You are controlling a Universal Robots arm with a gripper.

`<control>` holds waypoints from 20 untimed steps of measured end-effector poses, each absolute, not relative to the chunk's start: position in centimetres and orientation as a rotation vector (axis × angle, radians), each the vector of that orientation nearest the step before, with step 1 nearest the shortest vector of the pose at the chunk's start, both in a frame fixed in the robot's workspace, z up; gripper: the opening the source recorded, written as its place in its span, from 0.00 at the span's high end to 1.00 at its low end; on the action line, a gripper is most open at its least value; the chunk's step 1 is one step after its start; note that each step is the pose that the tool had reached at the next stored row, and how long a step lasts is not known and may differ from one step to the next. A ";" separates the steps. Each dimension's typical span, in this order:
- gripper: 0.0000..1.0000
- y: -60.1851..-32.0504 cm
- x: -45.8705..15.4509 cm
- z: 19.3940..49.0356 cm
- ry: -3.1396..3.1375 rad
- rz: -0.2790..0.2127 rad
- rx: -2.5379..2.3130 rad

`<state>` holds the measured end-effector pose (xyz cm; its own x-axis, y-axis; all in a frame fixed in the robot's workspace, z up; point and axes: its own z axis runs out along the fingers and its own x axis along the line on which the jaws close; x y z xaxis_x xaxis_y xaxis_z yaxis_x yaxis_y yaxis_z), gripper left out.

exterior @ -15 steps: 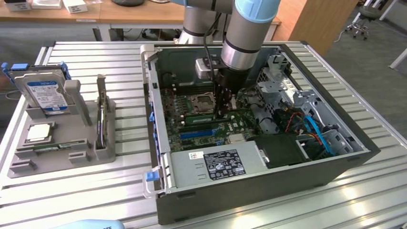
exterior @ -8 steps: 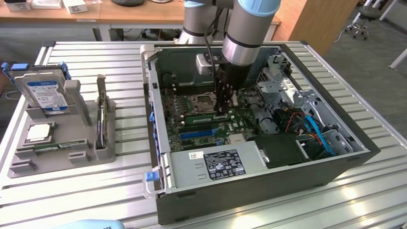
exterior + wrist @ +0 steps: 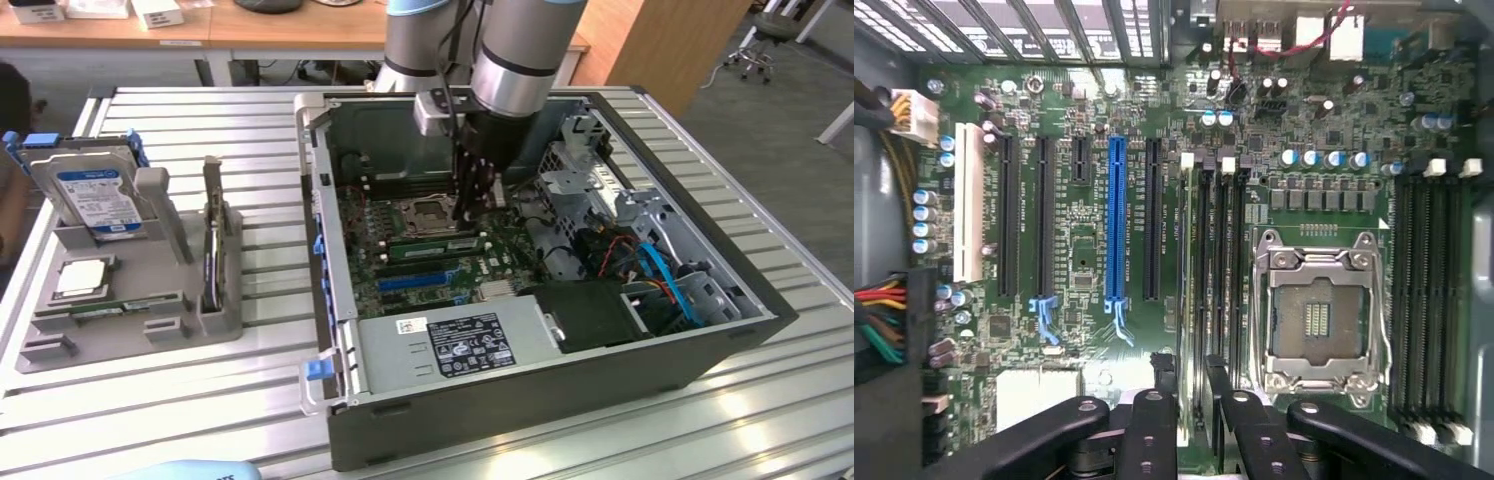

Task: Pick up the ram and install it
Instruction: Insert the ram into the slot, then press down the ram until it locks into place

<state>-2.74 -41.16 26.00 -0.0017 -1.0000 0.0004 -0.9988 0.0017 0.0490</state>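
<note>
A long green ram stick [image 3: 430, 241] stands on edge in a memory slot beside the empty processor socket [image 3: 424, 212] inside the open computer case. My gripper [image 3: 470, 208] reaches down into the case, its black fingers just above the end of that stick nearest the exterior view's right. In the wrist view the gripper [image 3: 1196, 398] is open. Its fingers [image 3: 1152, 425] stand apart on either side of the memory slots [image 3: 1212, 270]. I cannot tell whether they touch the stick. A second thin green stick [image 3: 114, 308] lies in the grey tray.
The grey tray [image 3: 40, 350] at the exterior view's left holds a hard drive [image 3: 96, 195] with a blue-and-white label and a square silver processor [image 3: 83, 278]. The case walls [image 3: 320, 250], power supply [image 3: 447, 345], drive cage [image 3: 601, 190] and cables surround the motherboard.
</note>
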 end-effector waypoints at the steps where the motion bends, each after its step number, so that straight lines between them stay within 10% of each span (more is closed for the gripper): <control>1: 0.75 -41.2 -2.7 26.2 -2.198 -0.053 2.195; 20: 0.75 -41.2 -2.7 26.9 -2.198 -0.054 2.195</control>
